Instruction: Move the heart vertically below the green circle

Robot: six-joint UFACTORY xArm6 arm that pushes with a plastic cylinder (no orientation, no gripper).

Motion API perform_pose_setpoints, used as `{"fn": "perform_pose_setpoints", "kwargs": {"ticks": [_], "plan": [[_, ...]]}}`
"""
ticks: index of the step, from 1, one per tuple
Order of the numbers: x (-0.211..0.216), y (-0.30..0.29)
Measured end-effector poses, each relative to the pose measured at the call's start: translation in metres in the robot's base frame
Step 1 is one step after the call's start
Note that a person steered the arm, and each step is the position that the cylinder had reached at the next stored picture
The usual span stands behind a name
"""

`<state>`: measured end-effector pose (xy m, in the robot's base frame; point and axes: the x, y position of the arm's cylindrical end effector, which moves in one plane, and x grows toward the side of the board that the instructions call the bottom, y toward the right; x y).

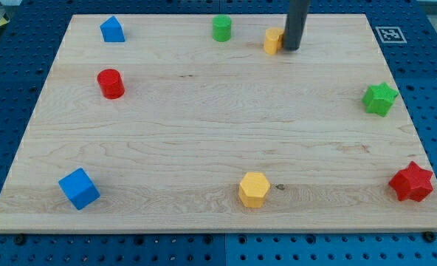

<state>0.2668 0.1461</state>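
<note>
The yellow heart [273, 41] lies near the view's top, right of centre, partly hidden by the rod. The green circle [221, 29] stands to its left, near the board's top edge. My tip [291, 49] rests on the board touching the heart's right side. The heart is level with the green circle, a short gap to its right.
A blue triangular block [112, 29] sits at top left, a red cylinder [111, 83] below it, a blue cube [79, 188] at bottom left. A yellow hexagon [254, 189] lies at bottom centre. A green star [379, 99] and a red star [411, 182] sit at right.
</note>
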Motion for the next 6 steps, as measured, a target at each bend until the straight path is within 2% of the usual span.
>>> {"fn": "perform_pose_setpoints", "kwargs": {"ticks": [1, 2, 4, 5, 6], "plan": [[-0.023, 0.008], [-0.015, -0.012], [0.116, -0.081], [0.099, -0.065], [0.056, 0.004]]}}
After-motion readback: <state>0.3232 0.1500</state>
